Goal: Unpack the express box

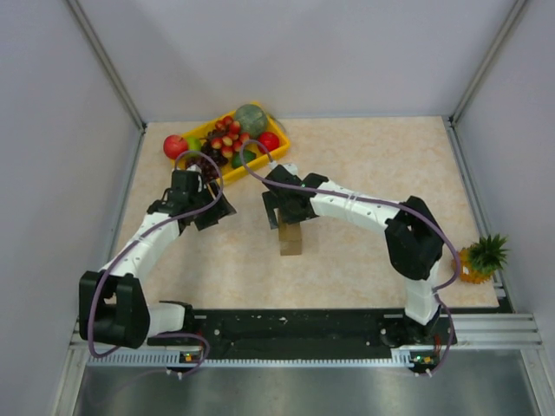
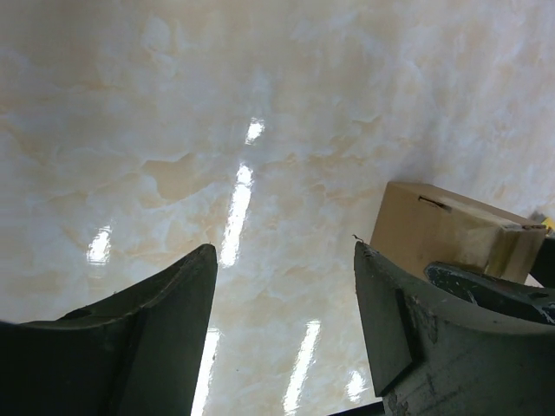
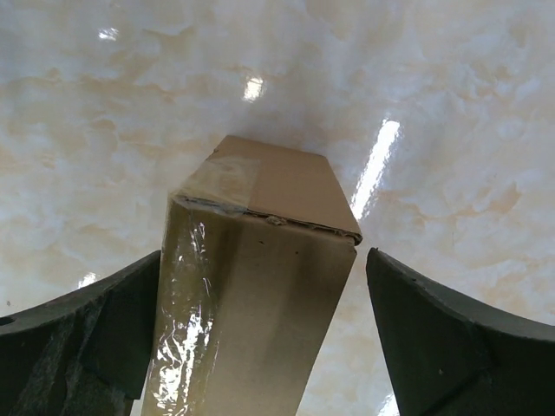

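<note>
The express box (image 1: 291, 241), a small brown cardboard box with clear tape on one side, stands on the marble tabletop near the middle. In the right wrist view the box (image 3: 260, 286) rises between the fingers of my right gripper (image 3: 264, 253). The jaws are open around it: the left finger is at the taped side, and a gap shows at the right finger. The lid edge looks closed. My left gripper (image 1: 217, 211) is open and empty, left of the box. In the left wrist view its jaws (image 2: 284, 247) frame bare table, with the box (image 2: 438, 227) at right.
A yellow plastic tray (image 1: 199, 133) of fruit sits at the back left, with a red apple (image 1: 176, 146) beside it. A pineapple (image 1: 481, 258) lies at the table's right edge. Grey walls enclose the table on three sides.
</note>
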{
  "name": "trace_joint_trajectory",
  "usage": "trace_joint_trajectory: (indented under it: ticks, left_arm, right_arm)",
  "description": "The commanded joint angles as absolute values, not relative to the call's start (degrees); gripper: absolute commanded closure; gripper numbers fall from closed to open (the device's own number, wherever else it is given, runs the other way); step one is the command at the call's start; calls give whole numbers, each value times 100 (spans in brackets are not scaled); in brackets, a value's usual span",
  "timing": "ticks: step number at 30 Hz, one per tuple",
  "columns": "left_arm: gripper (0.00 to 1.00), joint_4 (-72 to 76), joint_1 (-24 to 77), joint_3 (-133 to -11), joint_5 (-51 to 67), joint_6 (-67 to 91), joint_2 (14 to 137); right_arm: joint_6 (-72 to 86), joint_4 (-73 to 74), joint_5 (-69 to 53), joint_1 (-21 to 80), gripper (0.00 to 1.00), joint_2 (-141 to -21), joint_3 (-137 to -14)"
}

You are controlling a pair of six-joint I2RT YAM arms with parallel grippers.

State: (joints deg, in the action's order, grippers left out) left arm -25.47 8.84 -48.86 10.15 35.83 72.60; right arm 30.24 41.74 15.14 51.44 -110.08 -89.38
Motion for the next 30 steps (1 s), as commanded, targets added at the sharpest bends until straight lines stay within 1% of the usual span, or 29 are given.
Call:
trace_joint_trajectory:
  ticks: [1, 3, 5, 6, 7, 8, 9, 12, 13, 14, 16, 18, 22, 24, 26, 28, 30]
  left_arm:
    - [31, -2558, 739, -4746, 1054, 3445, 7154]
    - [32, -2566, 677, -4720, 1177, 3428, 7181]
    - [32, -2566, 624, -4694, 1213, 3419, 7172]
    - [32, -2558, 615, -4676, 1256, 3410, 7163]
    - [32, -2558, 615, -4667, 1274, 3401, 7163]
    - [32, -2558, 607, -4658, 1301, 3393, 7146]
    - [32, -2558, 598, -4641, 1327, 3393, 7137]
    - [32, -2523, 580, -4597, 1415, 3358, 7128]
    - [32, -2522, 580, -4588, 1546, 3314, 7119]
    - [32, -2514, 580, -4579, 1564, 3296, 7102]
    - [32, -2505, 580, -4562, 1547, 3279, 7058]
    - [32, -2531, 580, -4544, 1512, 3278, 7005]
    - [32, -2575, 580, -4483, 1468, 3296, 6952]
    - [32, -2601, 580, -4465, 1450, 3331, 6952]
    - [32, -2628, 580, -4465, 1450, 3331, 6961]
    - [32, -2645, 589, -4465, 1433, 3305, 6978]
    - [32, -2672, 580, -4482, 1406, 3287, 7005]
  right_arm:
    - [3085, 4491, 1679, 5212, 9, -11109, -9325]
    - [3173, 4518, 1565, 5194, 10, -11127, -9316]
    - [3190, 4526, 1355, 5168, 15, -11101, -9299]
    - [3190, 4492, 1232, 5098, 21, -11092, -9273]
    - [3173, 4439, 1091, 5054, 24, -11040, -9238]
    - [3155, 4369, 751, 5010, 31, -10996, -9194]
    - [3138, 4290, 538, 4949, 35, -10960, -9072]
    - [3111, 3702, -472, 4720, 46, -10732, -8651]
    - [3137, 3291, -1014, 4615, 48, -10601, -8535]
    - [3164, 3096, -1263, 4562, 50, -10547, -8317]
    - [3365, 2421, -1999, 4448, 50, -10433, -8078]
    - [3585, 1892, -2467, 4404, 49, -10319, -7797]
    - [4488, 469, -3477, 4412, 47, -10467, -7445]
    - [4701, -226, -3629, 4421, 46, -10686, -7330]
    - [4825, -595, -3630, 4421, 45, -10810, -7295]
    - [4930, -808, -3656, 4412, 45, -11012, -7277]
    - [4931, -861, -3621, 4403, 43, -11170, -7304]
